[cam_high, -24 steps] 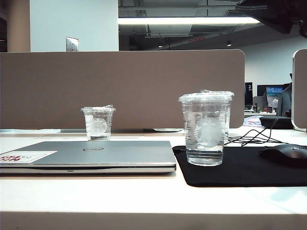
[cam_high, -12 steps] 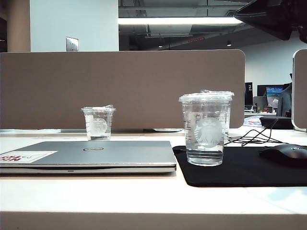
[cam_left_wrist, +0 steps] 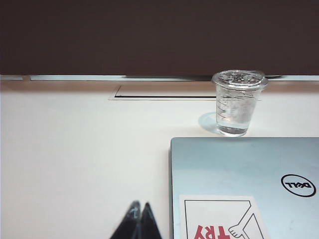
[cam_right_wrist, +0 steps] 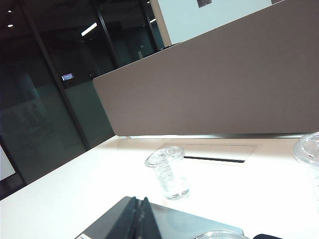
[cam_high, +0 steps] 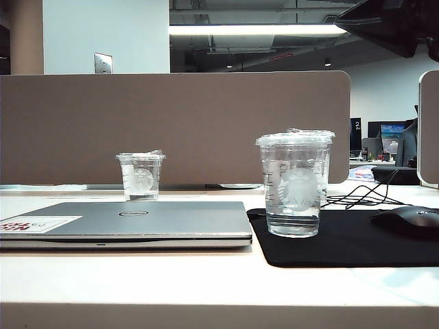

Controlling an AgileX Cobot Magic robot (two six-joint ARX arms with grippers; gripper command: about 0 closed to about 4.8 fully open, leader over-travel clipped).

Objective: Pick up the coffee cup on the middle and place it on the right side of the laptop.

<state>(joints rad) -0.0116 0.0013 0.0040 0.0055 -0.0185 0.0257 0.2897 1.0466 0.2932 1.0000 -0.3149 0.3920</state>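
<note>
Exterior view, low & level with the table (cam_high: 206,288). The coffee cup (cam_high: 293,185) stands upright at centre-right of the frame on the black mouse pad (cam_high: 357,243), just beside the laptop's right edge, apart from it. By the look of it the cup already occupies the goal side, so the placing step seems done or nearly so (judgement). A taller clear cup (cam_high: 319,147) stands right behind it, mostly hidden. The laptop (cam_high: 130,223) lies shut & flat at lower left of the frame; red-lettered sticker near its left corner. The shorter clear cup (cam_high: 141,176) sits behind the laptop, well apart from the coffee cup, near the grey partition (cam_high: 171,123). A black mouse (cam_high: 408,221) rests at the pad's right end.

Left pincer (cam_left_wrist: 139,219): tips pressed together, holding nothing, low in the left wrist view over bare table beside the laptop's edge; parked clear of the work. Right pincer (cam_right_wrist: 137,216): tips likewise together & empty, raised to the right of the laptop, well off the cups. In the exterior view only a dark arm part (cam_high: 394,24) shows, upper right.
</note>
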